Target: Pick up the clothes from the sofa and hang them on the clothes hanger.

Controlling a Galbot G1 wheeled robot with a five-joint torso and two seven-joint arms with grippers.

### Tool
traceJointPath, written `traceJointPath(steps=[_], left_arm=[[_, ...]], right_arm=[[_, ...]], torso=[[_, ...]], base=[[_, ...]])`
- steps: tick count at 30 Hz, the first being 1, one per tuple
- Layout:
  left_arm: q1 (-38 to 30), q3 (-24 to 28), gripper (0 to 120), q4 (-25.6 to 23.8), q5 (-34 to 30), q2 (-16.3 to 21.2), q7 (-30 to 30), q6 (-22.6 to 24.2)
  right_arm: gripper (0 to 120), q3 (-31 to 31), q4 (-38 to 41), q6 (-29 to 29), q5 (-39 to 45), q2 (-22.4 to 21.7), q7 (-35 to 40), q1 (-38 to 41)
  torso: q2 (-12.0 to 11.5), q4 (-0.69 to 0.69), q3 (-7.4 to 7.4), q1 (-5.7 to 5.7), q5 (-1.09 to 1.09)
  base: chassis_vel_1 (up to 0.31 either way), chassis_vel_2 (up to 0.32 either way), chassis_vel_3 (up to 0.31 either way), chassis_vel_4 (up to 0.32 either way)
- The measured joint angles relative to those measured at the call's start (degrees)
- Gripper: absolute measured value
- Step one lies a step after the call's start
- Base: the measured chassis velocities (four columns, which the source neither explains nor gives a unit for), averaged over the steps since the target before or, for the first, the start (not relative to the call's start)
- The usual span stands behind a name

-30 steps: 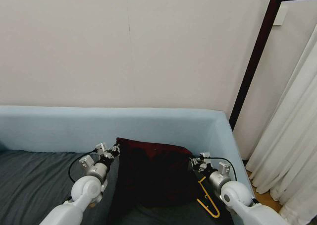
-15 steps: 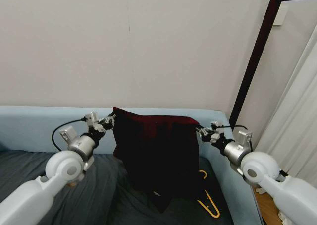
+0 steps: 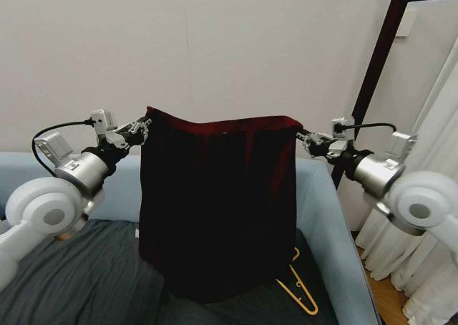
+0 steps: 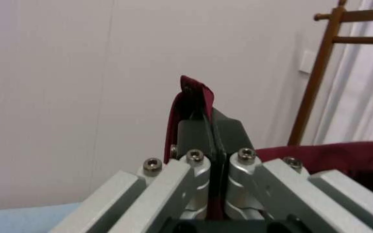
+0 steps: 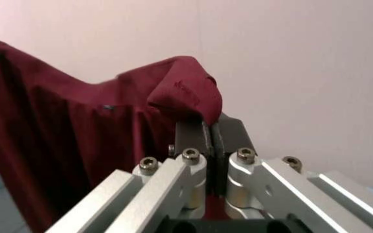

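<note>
Maroon garment (image 3: 218, 210) hangs between left claw (image 3: 145, 125), right claw (image 3: 301, 134).

This is a room in a home, a living-room or bedroom corner. A pale blue sofa (image 3: 318, 196) with a dark grey seat cover (image 3: 71, 282) stands against a plain cream wall (image 3: 236, 46). Beside it rises a dark wooden clothes rack (image 3: 376, 60). Long white curtains (image 3: 401, 264) fall to a wood floor (image 3: 390, 301), and a yellow hanger (image 3: 298, 287) lies on the seat.
</note>
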Motion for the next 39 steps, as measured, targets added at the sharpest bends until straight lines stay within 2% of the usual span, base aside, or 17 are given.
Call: traceJointPath(steps=[1, 4, 5, 7, 10, 16, 17, 18, 21, 25, 27, 29, 30, 31, 33, 35, 39], left_arm=[[0.0, 0.0, 0, 0.0, 0.0, 0.0, 0.0, 0.0], [3.55, -6.98, 0, -4.59, -4.4, 1.96, -2.14, 1.8], [3.55, -6.98, 0, -4.59, -4.4, 1.96, -2.14, 1.8], [5.66, -11.46, 0, -6.36, -6.01, 2.55, -3.91, 4.7], [11.51, -21.63, 0, -8.56, -10.47, 2.83, -6.44, 9.47], [16.43, -27.77, 0, -9.49, -11.88, 2.5, -7.15, 11.24], [19.7, -30.65, 0, -9.95, -12.18, 1.83, -7.31, 11.98], [21.66, -30.98, 0, -10.22, -11.39, 0.63, -7.49, 12.28], [21.38, -24.65, 0, -9.45, -3.99, -2.25, -7.54, 11.2], [21.05, -20.96, 0, -8.05, 0.51, -4.52, -7.33, 10.05], [20.23, -15.04, 0, -5.69, 5.23, -7.5, -7.01, 9.29], [19.27, -7.47, 0, -1.61, 10.24, -11.19, -5.92, 9.12], [19.27, -7.47, 0, -1.61, 10.24, -11.19, -5.92, 9.12], [19.05, -4.6, 0, 0.42, 12.38, -13.05, -5.62, 9.12], [18.57, 1.5, 0, 6.29, 17.78, -18.75, -4.93, 8.37], [18.11, 3.08, 0, 8.18, 19.45, -20.52, -4.63, 7.84], [13.34, 8.76, 0, 16.72, 23.99, -26.88, -4.06, 5.25]], right_arm=[[0, 0.0, 0.0, 0.0, 0.0, 0.0, 0.0, 0.0], [0, 6.53, 5.46, -1.61, 6.31, -3.19, 2.33, -1.65], [0, 6.53, 5.46, -1.61, 6.31, -3.19, 2.33, -1.65], [0, 9.06, 8.11, -2.4, 9.11, -4.18, 4.31, -1.87], [0, 13.12, 11.69, -3.7, 13.6, -4.42, 8.24, -3.16], [0, 16.56, 13.65, -4.25, 15.85, -3.95, 10.28, -5.29], [0, 18.01, 14.55, -4.43, 16.04, -3.46, 10.86, -7.03], [0, 18.79, 15.73, -4.71, 16.04, -2.29, 12.05, -9.34], [0, 17.2, 15.9, -4.81, 11.67, 1.12, 12.09, -13.25], [0, 14.1, 14.33, -4.74, 7.77, 3.26, 11.04, -14.37], [0, 8.01, 11.04, -3.85, 2.05, 5.56, 8.68, -14.63], [0, 1.34, 6.06, -2.7, -3.4, 8.22, 6.02, -14.03], [0, 1.34, 6.06, -2.7, -3.4, 8.22, 6.02, -14.03], [0, -0.72, 4.11, -2.28, -4.9, 9.23, 5.38, -13.63], [0, -7.17, -2.15, -0.64, -10.39, 13.14, 3.68, -12.07], [0, -9.04, -4.33, -0.02, -12.96, 14.61, 2.97, -11.6], [0, -15.1, -15.06, 2.91, -22.37, 21.42, -0.78, -9.07]], torso=[[0.0, 0.0, 0.0, 0.0, 0.0], [0.0, 0.0, -0.01, 0.0, -0.02], [0.0, 0.0, -0.01, 0.0, -0.02], [0.0, -0.01, -0.01, -0.01, -0.02], [0.0, 0.02, -0.01, 0.0, -0.02], [0.01, 0.01, -0.01, 0.0, -0.01], [0.01, 0.0, -0.01, 0.0, -0.03], [0.0, 0.02, -0.01, -0.01, -0.02], [0.0, -0.01, 0.0, 0.0, -0.03], [0.0, -0.01, 0.0, 0.0, -0.01], [0.0, 0.02, 0.0, 0.0, -0.02], [0.0, 0.0, 0.0, 0.0, -0.01], [0.0, 0.0, 0.0, 0.0, -0.01], [0.0, 0.0, 0.01, 0.0, -0.01], [-0.01, 0.01, 0.02, 0.01, -0.05], [-0.02, 0.02, 0.02, 0.01, -0.04], [-0.01, 0.02, 0.02, 0.01, -0.01]], base=[[0.0, 0.0, 0.0, 0.0], [0.0, 0.0, 0.0, 0.0], [0.0, 0.0, 0.0, 0.0], [0.0, 0.0, 0.0, 0.0], [0.0, 0.0, 0.0, 0.0], [0.0, 0.0, 0.0, 0.0], [0.0, 0.0, 0.0, 0.0], [0.0, 0.0, 0.0, 0.0], [0.0, 0.0, 0.0, 0.0], [0.0, 0.0, 0.0, 0.0], [0.0, 0.0, 0.0, 0.0], [0.0, 0.0, 0.0, 0.0], [0.0, 0.0, 0.0, 0.0], [0.0, 0.0, 0.0, 0.0], [0.0, 0.0, 0.0, 0.0], [0.0, 0.0, 0.0, 0.0], [0.0, 0.0, 0.0, 0.0]])
